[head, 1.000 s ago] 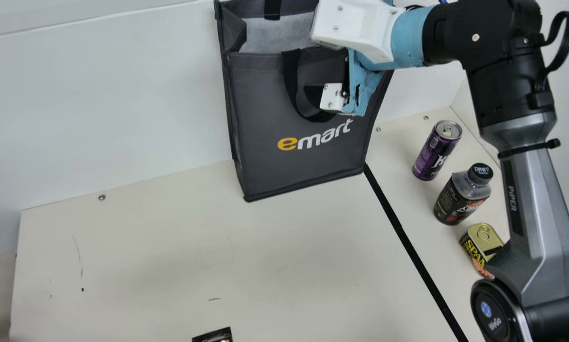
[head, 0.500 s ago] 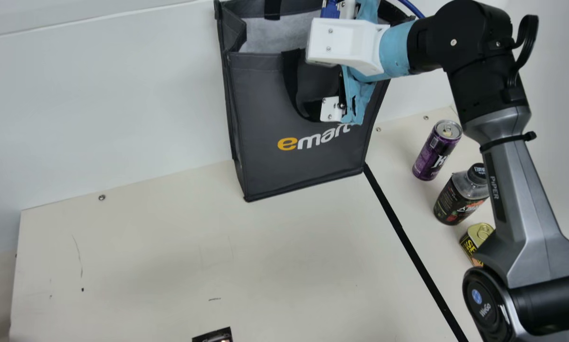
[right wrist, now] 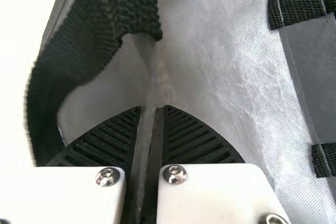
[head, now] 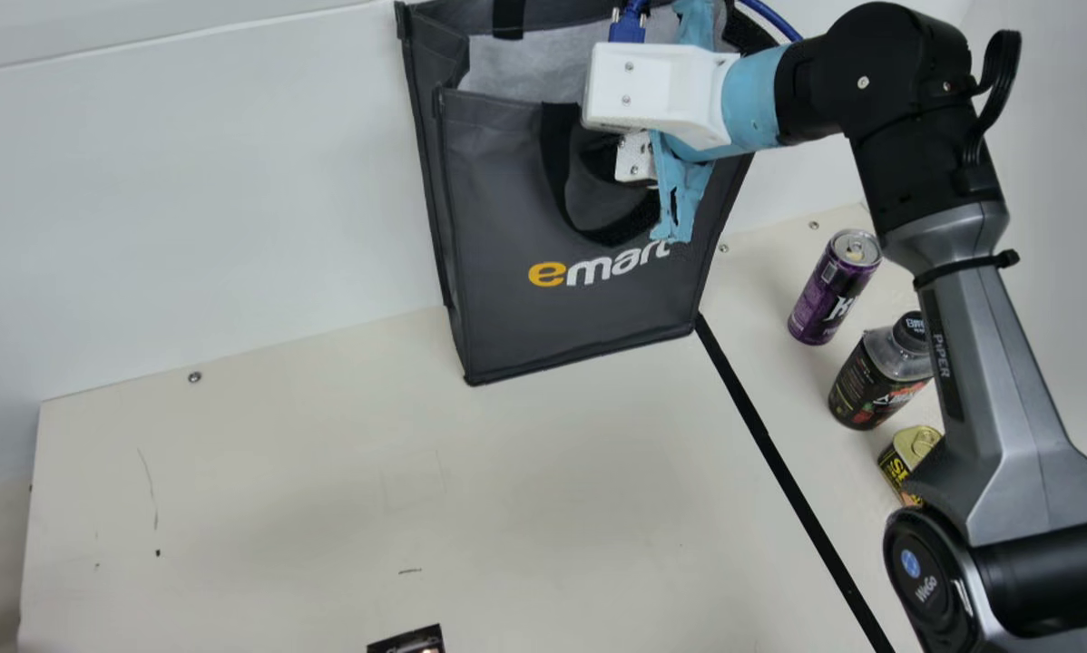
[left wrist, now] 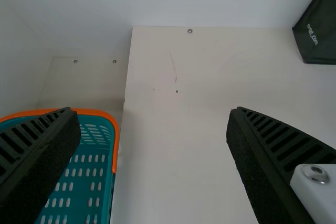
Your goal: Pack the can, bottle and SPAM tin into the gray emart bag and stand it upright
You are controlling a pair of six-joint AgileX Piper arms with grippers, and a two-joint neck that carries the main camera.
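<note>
The gray emart bag [head: 562, 190] stands upright against the back wall, its top open. My right gripper [head: 639, 159] is at its front rim beside the hanging handle. In the right wrist view, my right gripper [right wrist: 152, 111] is shut on the edge of the bag [right wrist: 226, 61], the black handle looping beside one finger. To the bag's right the purple can [head: 825, 290] and the dark bottle [head: 875, 385] stand upright; the SPAM tin [head: 902, 458] is partly behind my right arm. My left gripper [left wrist: 152, 111] is open and empty in the left wrist view, above the table.
A teal basket with an orange rim [left wrist: 113, 124] is beside the table, under one left finger. A black tape line [head: 779, 462] runs down the table between the bag and the groceries. A dark object [head: 407, 642] shows at the main view's bottom edge.
My right arm came left and a little lower, then nearly stopped. Its fingers closed on the bag's front rim, and the rim and upper left side of the bag shifted slightly. The groceries stayed put.
</note>
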